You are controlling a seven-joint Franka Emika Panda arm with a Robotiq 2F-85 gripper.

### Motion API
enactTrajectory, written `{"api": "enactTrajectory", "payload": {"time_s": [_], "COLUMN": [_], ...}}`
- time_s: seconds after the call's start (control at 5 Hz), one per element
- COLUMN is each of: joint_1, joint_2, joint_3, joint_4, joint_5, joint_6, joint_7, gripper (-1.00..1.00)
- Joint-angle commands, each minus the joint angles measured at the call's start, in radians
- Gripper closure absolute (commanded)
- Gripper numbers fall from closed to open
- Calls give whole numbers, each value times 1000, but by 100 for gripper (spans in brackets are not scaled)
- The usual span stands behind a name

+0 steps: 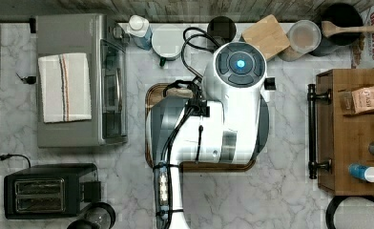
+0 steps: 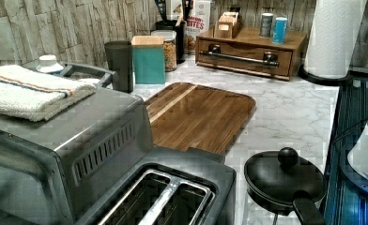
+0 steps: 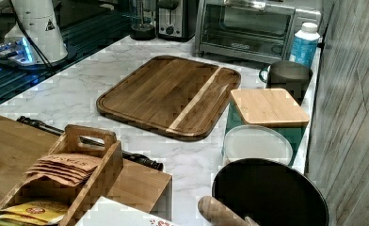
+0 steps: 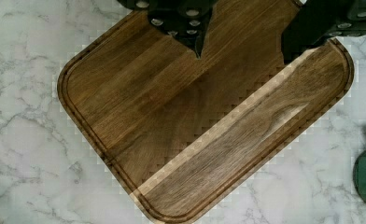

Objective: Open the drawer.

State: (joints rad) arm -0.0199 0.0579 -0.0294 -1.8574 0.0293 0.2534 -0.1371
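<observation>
Hand point(image 4: 242, 44) hangs over the cutting board point(image 4: 204, 126), fingers spread, nothing between them. Drawer point(image 2: 248, 56) sits shut at the far end of the marble surface point(image 2: 290, 108) in the left view, well apart from the hand. Its black bar handle point(image 1: 312, 131) runs across the front on two posts. Judgement: travel across to the bar, turn the fingers to straddle it mid-span between the posts, close firmly, then pull straight out, level, so the drawer does not skew or bind.
</observation>
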Motion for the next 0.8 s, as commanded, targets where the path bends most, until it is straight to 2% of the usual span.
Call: {"api": "enactTrajectory", "payload": {"time_s": [0.2, 0.4, 0.6, 0.8], "joint_1": [-1, -10, -47, -88], "joint_2": [0, -38, -47, -27], "joint_3": [1, -10, -37, -68], "joint_4": [-11, -107, -161, -162], "joint_5": [2, -16, -33, -52], "joint_6": [0, 93, 160, 172], "joint_7": [-1, -108, -291, -441], "gripper": [-100, -100, -100, -100]}}
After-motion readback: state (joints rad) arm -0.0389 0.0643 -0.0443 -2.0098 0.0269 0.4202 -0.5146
